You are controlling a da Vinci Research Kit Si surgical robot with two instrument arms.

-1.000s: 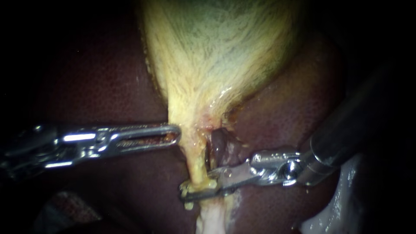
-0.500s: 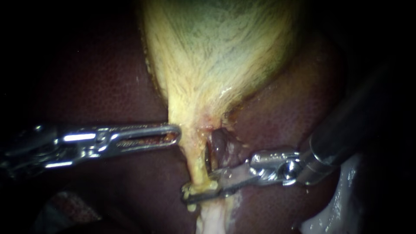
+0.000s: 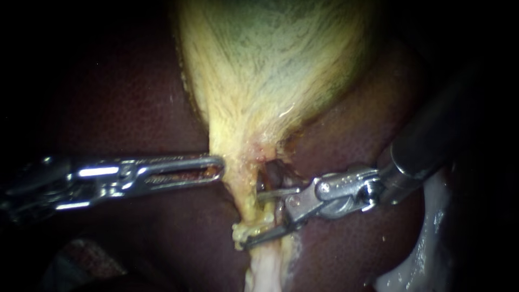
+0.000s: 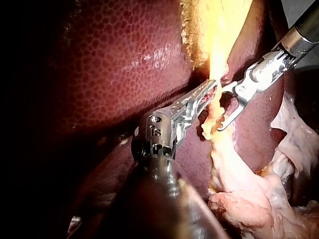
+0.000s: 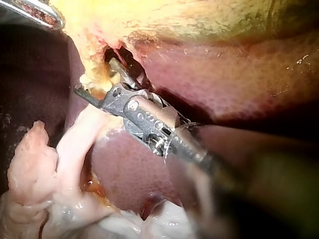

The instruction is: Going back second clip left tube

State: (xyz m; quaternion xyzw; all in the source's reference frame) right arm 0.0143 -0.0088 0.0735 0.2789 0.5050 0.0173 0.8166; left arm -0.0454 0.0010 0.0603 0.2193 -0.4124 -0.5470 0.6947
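Note:
The yellow gallbladder (image 3: 270,70) narrows downward into a thin yellow tube (image 3: 244,197) lying on the dark red liver (image 3: 124,108). My right instrument (image 3: 251,219) comes in from the right with its jaws open. One jaw lies above and one below a lumpy stretch of the tube, which sits between them without being gripped; the same shows in the right wrist view (image 5: 94,77) and the left wrist view (image 4: 223,109). I cannot make out a clip. My left instrument (image 3: 216,167) has its jaws shut, tip gripping the left edge of the gallbladder's neck, also in its wrist view (image 4: 207,92).
Below the jaws the tube runs into pale pink-white tissue (image 3: 265,270), seen as a bulky flap in the wrist views (image 4: 249,199) (image 5: 65,164). Glistening whitish tissue (image 3: 416,265) lies at the lower right. A dark hollow (image 3: 273,170) opens beside the tube.
My right instrument's jaws, which were pressed together on the tube, have opened, and its wrist has lifted slightly. The left instrument has not moved.

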